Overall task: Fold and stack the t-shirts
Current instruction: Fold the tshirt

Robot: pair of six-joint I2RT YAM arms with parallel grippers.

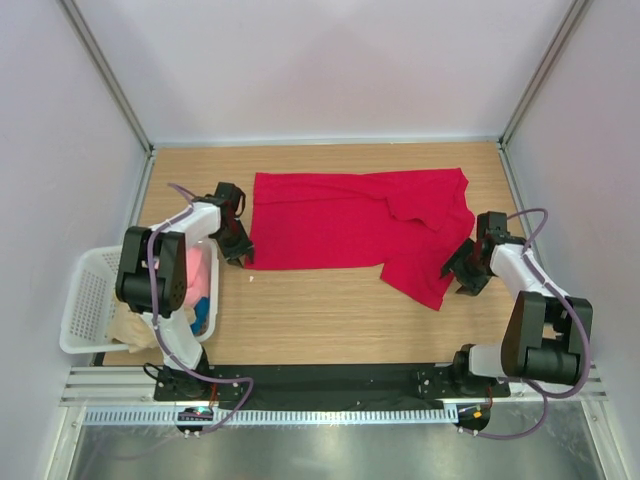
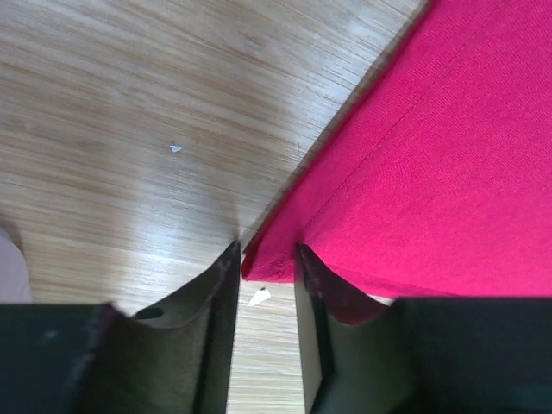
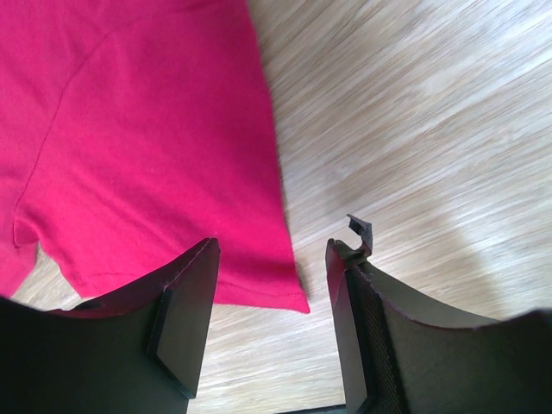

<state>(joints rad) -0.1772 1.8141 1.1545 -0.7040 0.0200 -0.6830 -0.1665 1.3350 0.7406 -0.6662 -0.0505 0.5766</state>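
Closest to me, on my left side, the white basket (image 1: 85, 300) sits by the near edge of the table (image 1: 320, 320); inside it I see 1 pink t-shirt (image 1: 198, 275) and 1 blue t-shirt (image 1: 203, 315), and 1 beige t-shirt (image 1: 130, 328) is bunched at its near side; I think those 3 are waiting for their turn. A little farther out, my left gripper (image 2: 267, 250) is down on the wood at the near left corner of the red t-shirt (image 1: 340, 225); its 2 fingers are a small way apart, with the hemmed corner sitting right between them, not squeezed. My right gripper (image 3: 274, 246) is low at the near right tip of the same shirt; its fingers are wide apart, 1 finger is over the red cloth, the other is over bare wood, and the tip of the cloth pokes out between them. Beyond both grippers the shirt lies flat and stretches toward the far wall, a bit rumpled on its right side. I think I am at the grabbing step of the first fold; next I should pinch both corners tight, take cloth only, then lift the 2 sides together and evenly so the near edge can go over to the far edge.
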